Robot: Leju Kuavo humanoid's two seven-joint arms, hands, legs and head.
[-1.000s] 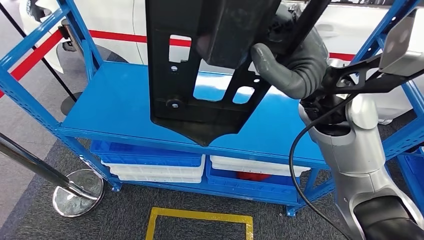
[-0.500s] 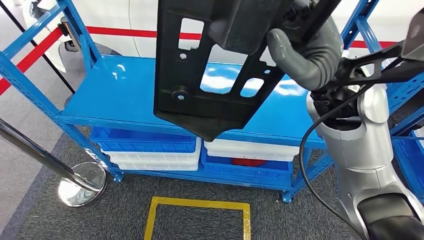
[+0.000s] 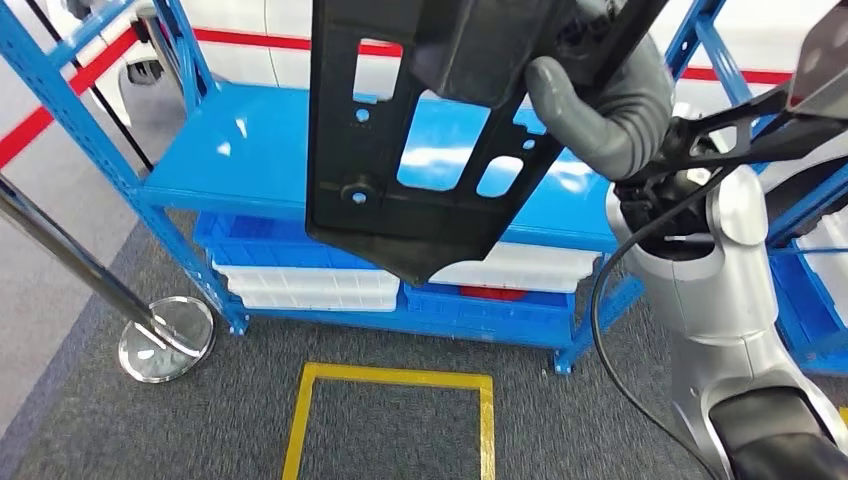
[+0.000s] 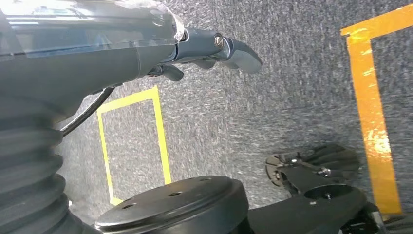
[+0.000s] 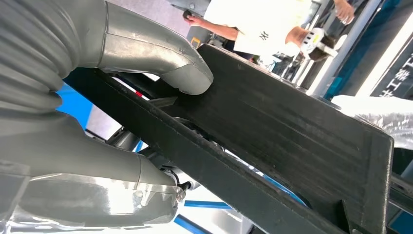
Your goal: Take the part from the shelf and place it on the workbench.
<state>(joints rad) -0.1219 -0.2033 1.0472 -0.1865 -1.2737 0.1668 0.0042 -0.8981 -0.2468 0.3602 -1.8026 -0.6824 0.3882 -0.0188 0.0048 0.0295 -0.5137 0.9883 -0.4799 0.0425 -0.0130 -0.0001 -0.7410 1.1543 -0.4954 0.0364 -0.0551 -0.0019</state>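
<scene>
Right hand (image 3: 600, 110), part (image 3: 400, 190): farther from shelf (image 3: 250, 160).

The part (image 3: 400, 190) is matt black, and the right hand (image 3: 600, 110) gripping it is dull grey. The shelf (image 3: 250, 150) behind is bright blue with a glossy sheen. Under it sit bins (image 3: 300, 275) in blue and white, one showing something red (image 3: 495, 293). The carpet (image 3: 150, 430) is speckled dark grey, marked with a yellow square outline (image 3: 390, 378). A red stripe (image 3: 240, 38) crosses the white surface behind.
</scene>
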